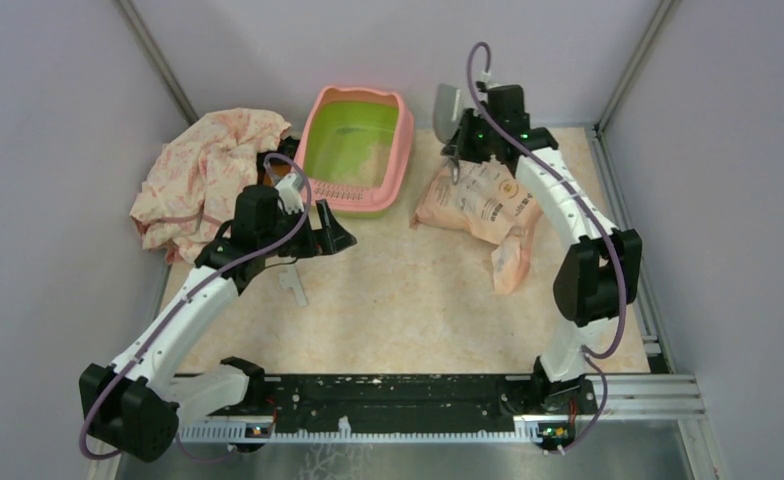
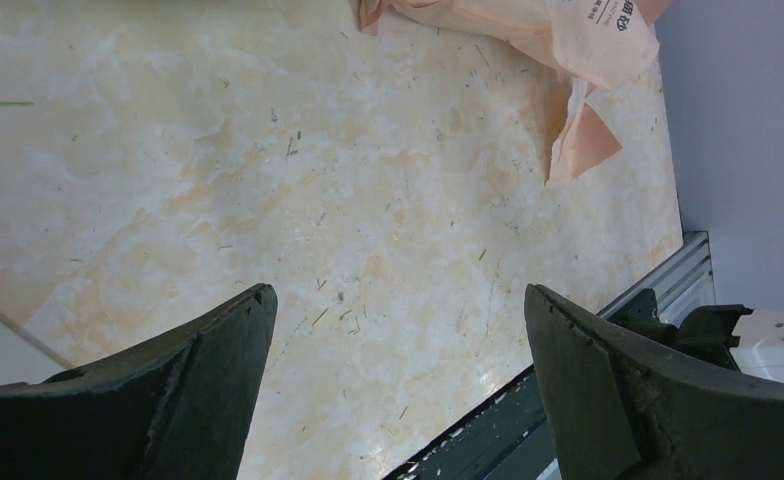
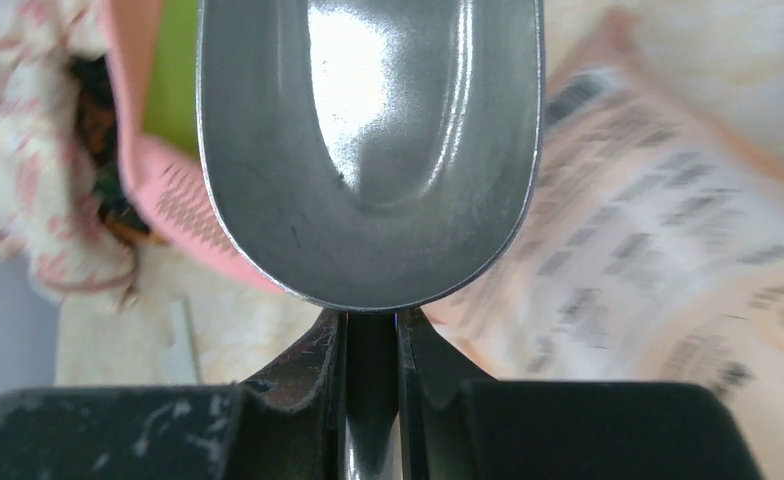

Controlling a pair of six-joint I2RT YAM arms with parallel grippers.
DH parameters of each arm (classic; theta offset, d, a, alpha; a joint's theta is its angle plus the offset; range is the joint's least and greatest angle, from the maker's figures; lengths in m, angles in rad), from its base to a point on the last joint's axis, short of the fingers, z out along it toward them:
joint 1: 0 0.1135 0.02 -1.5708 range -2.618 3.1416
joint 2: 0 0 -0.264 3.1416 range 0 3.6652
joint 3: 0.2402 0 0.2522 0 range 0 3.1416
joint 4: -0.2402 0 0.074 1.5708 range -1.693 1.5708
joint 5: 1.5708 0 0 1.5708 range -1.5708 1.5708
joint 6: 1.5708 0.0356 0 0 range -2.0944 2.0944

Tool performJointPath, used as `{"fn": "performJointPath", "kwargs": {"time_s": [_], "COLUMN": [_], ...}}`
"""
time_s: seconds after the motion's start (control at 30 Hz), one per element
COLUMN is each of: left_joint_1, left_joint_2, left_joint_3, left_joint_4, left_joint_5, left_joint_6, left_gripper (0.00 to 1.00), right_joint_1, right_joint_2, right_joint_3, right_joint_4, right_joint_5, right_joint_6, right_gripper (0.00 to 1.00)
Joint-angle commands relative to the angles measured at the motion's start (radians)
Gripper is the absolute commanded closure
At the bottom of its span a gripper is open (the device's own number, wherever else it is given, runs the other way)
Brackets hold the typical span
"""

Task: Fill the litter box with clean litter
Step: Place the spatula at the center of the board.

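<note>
The litter box [image 1: 404,140], pink rim and lime-green inside, stands at the back centre, with a faint pale patch of litter [image 1: 376,160] on its floor. The peach-pink litter bag [image 1: 478,205] lies to its right. My right gripper [image 1: 459,142] is between box and bag, shut on the handle of a silver metal scoop [image 1: 446,103]. In the right wrist view the gripper [image 3: 371,330] clamps the handle and the scoop bowl [image 3: 368,150] is empty, above the box's rim [image 3: 183,195] and the bag [image 3: 648,220]. My left gripper [image 1: 338,238] is open and empty in front of the box; it also shows in the left wrist view [image 2: 398,292].
A crumpled pink-patterned cloth [image 1: 208,175] lies left of the box, against the left wall. A small pale flat piece [image 1: 293,285] lies on the marbled table [image 1: 408,300]. Grey walls close in three sides. The bag's corner [image 2: 528,30] shows in the left wrist view.
</note>
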Motion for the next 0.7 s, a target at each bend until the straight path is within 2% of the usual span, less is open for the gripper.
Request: {"fn": "performJointPath", "kwargs": {"time_s": [0.0,0.1,0.2,0.3,0.43,0.53,0.67], "left_joint_1": [-0.005,-0.006,-0.006,-0.007,-0.008,-0.010,-0.016], "left_joint_2": [-0.034,-0.054,-0.071,-0.083,-0.085,-0.090,-0.095], "left_joint_3": [-0.011,-0.012,-0.008,-0.009,-0.010,-0.009,-0.003], "left_joint_4": [0.019,0.003,-0.017,-0.026,-0.028,-0.028,-0.034], "left_joint_5": [-0.012,-0.024,-0.033,-0.038,-0.035,-0.037,-0.043], "left_joint_6": [-0.009,-0.010,-0.008,-0.009,-0.014,-0.016,-0.021], "left_gripper": [0.01,0.01,0.01,0.01,0.01,0.01,0.01], "right_joint_1": [0.089,0.124,0.145,0.148,0.153,0.163,0.172], "right_joint_2": [0.078,0.115,0.107,0.124,0.201,0.275,0.359], "right_joint_3": [0.053,-0.003,-0.087,-0.147,-0.117,-0.025,0.076], "right_joint_4": [0.035,0.124,0.209,0.288,0.296,0.251,0.191], "right_joint_5": [-0.062,-0.058,0.021,0.013,-0.012,-0.033,-0.054], "right_joint_6": [0.048,0.137,0.219,0.278,0.295,0.283,0.278], "right_gripper": [1.00,1.00,1.00,1.00,1.00,1.00,0.88]}}
